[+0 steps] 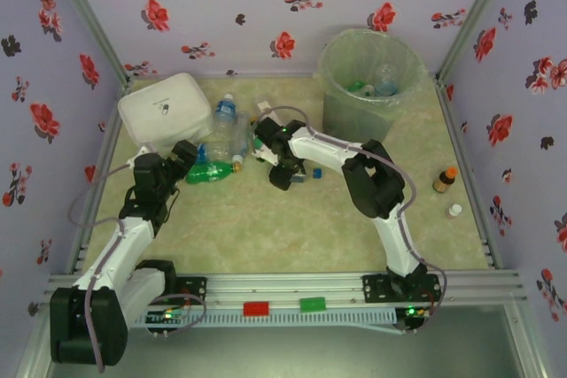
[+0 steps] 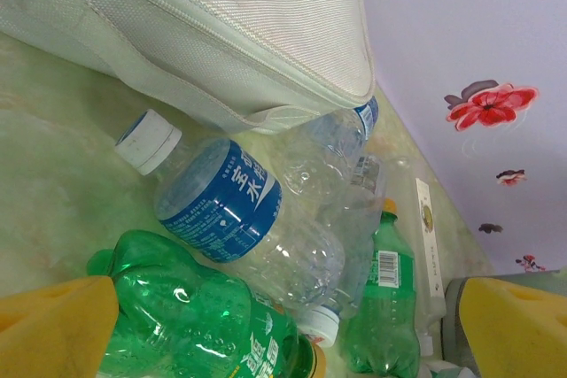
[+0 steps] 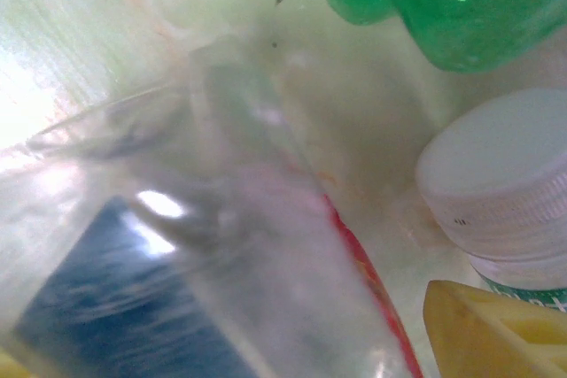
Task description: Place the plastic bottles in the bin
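I find the left gripper spread wide, fingers empty, above and short of a green bottle in the pile at 10 o'clock. Right gripper sits against a clear blue-labelled bottle; it is mostly open and closing. Bin at 1 o'clock holds bottles.

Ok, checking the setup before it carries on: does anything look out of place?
Two bottles stand alone far to the right, an amber bottle and a smaller bottle, well away from the heap of bottles lying on their sides beside the white box. Nothing looks spilled.
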Robot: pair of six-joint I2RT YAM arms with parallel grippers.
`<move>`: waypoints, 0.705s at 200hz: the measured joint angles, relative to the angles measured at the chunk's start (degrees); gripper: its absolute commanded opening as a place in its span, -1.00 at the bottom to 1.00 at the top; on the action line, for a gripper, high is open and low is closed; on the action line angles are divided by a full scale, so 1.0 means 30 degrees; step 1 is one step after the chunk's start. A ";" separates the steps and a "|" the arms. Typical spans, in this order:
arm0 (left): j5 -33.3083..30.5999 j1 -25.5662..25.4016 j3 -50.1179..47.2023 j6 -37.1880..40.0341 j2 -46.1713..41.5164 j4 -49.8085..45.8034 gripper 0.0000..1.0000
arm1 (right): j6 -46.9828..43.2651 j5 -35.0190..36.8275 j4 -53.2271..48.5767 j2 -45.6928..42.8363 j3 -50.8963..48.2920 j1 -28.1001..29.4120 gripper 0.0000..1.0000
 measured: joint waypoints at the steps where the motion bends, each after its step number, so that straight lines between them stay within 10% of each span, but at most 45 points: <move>1: 0.0000 0.0000 0.0000 0.0000 0.0000 0.0000 1.00 | -0.0058 0.0000 0.0000 0.0000 0.0000 0.0007 0.39; 51: 0.0000 0.0000 0.0007 -0.0058 0.0000 0.0000 0.99 | -0.0160 -0.0321 0.0066 -0.0080 0.0000 0.0022 -0.05; 141: 0.0874 -0.0015 0.0007 -0.0117 0.0291 0.0488 0.99 | 0.1712 -0.4779 0.0729 -0.4197 0.2601 -0.1370 -0.23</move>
